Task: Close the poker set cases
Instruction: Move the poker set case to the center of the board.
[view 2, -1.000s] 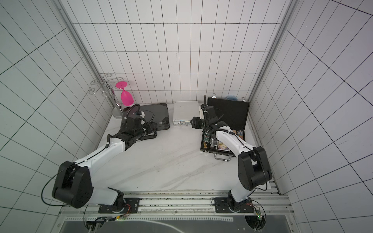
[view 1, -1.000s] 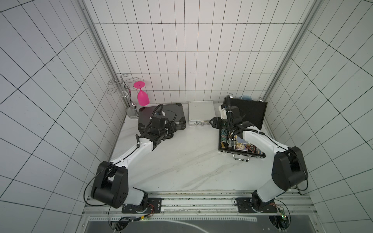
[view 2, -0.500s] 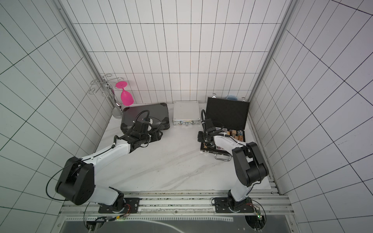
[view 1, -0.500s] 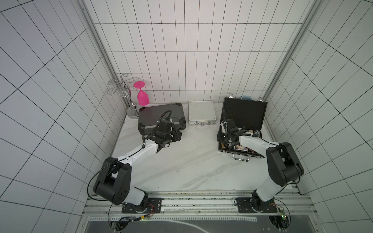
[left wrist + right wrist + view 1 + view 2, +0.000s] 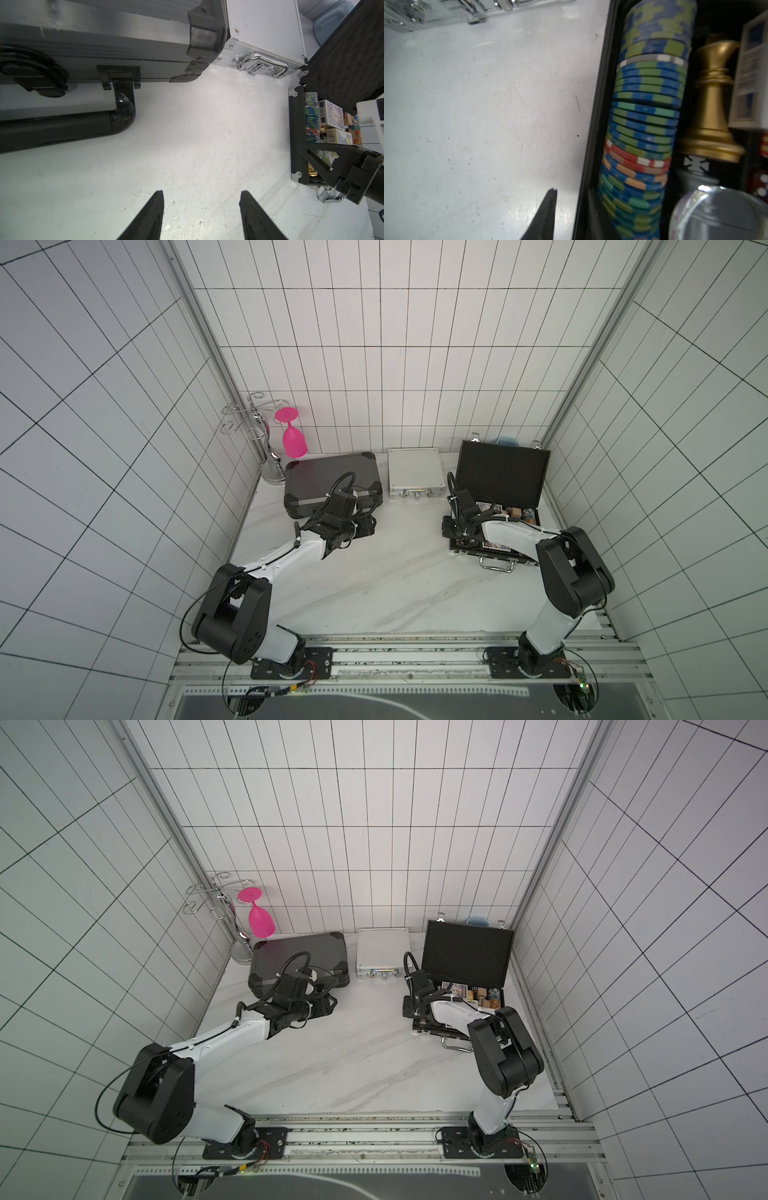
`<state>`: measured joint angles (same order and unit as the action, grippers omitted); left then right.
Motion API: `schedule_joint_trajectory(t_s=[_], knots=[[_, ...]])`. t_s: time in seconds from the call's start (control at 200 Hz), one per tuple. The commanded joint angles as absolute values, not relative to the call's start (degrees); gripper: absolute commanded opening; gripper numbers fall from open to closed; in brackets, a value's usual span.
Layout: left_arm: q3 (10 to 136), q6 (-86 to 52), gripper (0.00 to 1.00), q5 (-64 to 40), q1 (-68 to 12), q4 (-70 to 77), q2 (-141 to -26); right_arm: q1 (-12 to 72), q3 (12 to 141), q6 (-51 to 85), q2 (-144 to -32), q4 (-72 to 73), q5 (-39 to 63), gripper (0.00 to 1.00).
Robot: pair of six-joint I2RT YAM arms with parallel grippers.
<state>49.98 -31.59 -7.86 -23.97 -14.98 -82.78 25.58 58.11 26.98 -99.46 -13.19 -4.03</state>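
Lowering right end effector (image 5: 450, 533) to black case (image 5: 500, 472) wall, closure unclear | left end effector (image 5: 200, 194) spread

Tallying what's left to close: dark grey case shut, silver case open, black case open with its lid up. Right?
No: the silver case is shut, lid flat, as a top view shows. The dark grey case is shut and the black case is open, lid up.
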Motion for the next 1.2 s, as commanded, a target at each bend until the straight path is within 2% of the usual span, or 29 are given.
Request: schedule_joint_trajectory(t_s=[0.0,0.21,0.395,0.909,1.194], knots=[[52.1,-30.7,0.59,-8.1,-24.2,-16.4,-80.7,26.5,58.4,30.0,-101.6,-16.5,-5.9,0.22],[52.6,-30.1,0.59,-8.4,-24.2,-17.3,-79.3,27.2,55.5,33.8,-99.2,-16.4,-5.3,0.07],[53.0,-29.8,0.59,-8.7,-24.2,-17.8,-78.4,27.4,53.0,35.5,-98.3,-15.4,-3.1,0.01],[55.3,-29.8,0.59,-7.9,-23.4,-19.3,-78.6,37.8,46.0,44.3,-88.4,-12.7,-0.7,0.0],[54.8,-30.2,0.6,-7.8,-21.2,-19.9,-78.1,46.2,52.2,45.3,-94.2,-10.8,0.5,0.01]])
